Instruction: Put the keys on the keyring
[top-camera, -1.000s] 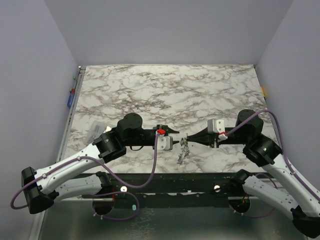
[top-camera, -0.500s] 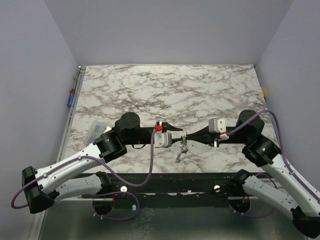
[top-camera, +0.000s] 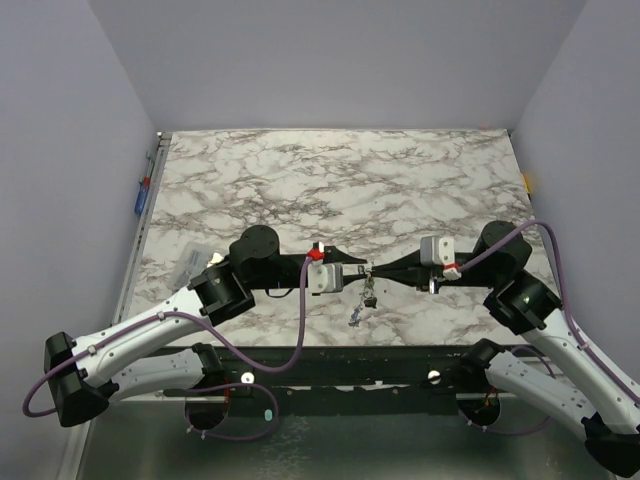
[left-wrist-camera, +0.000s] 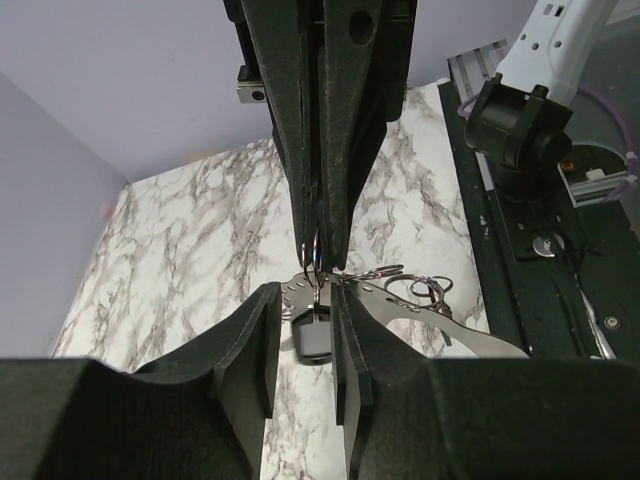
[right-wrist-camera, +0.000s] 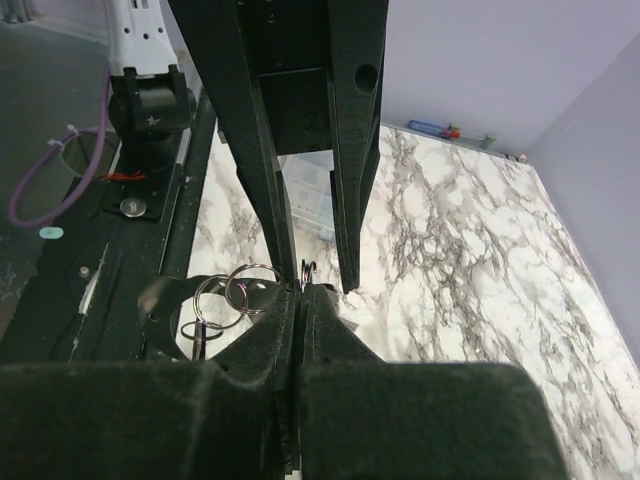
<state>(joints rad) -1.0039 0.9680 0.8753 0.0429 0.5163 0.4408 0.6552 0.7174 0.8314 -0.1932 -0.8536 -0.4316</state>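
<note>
- Both arms meet nose to nose above the marbled tabletop (top-camera: 300, 180), and the keyring (left-wrist-camera: 313, 255) sits right at the spot where they meet.
- The right hand (right-wrist-camera: 297, 295) has its fingers pinched flat together. The thin dark loop of the keyring is nipped at the very tips.
- The left hand (left-wrist-camera: 305, 300) comes at the keyring from the opposite side. Its fingers are only a little apart, one on each side of the ring, and they don't look clamped on anything.
- The keys (left-wrist-camera: 440, 320) are a silvery bunch with a few small split rings, dangling just below the keyring.
- A little black tag (left-wrist-camera: 313, 338) hangs right under the keyring, in the gap between the left fingers.
- The lowest key hangs well clear of the tabletop under the keyring.
</note>
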